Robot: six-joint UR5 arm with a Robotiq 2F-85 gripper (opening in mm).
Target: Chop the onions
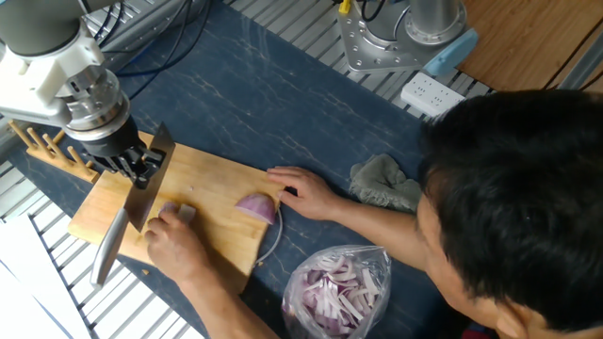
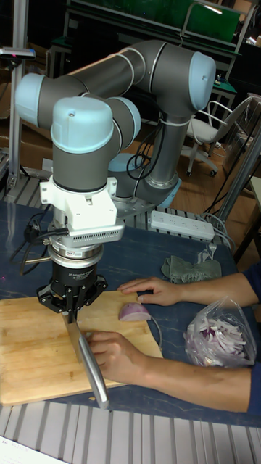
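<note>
My gripper [image 1: 141, 167] [image 2: 71, 309] is shut on a knife [image 1: 149, 193] [image 2: 81, 348]. The knife's dark blade slants down onto the wooden cutting board [image 1: 212, 174] [image 2: 32, 341], and its silver end juts past the near edge. A person's hand [image 1: 177, 240] [image 2: 116, 355] presses a small pale onion wedge [image 1: 183, 214] right beside the blade, and the wedge is mostly covered by the fingers. The larger glossy purple onion half [image 1: 256, 208] [image 2: 134, 312] lies at the board's right end, next to the person's other hand [image 1: 303, 191].
A clear bag of thin onion strips [image 1: 339, 287] [image 2: 217, 333] lies right of the board. A grey cloth [image 1: 386, 184] and a power strip [image 1: 433, 94] sit further back. A wooden rack [image 1: 42, 146] stands left of the board. The person's head [image 1: 528, 198] fills the right side.
</note>
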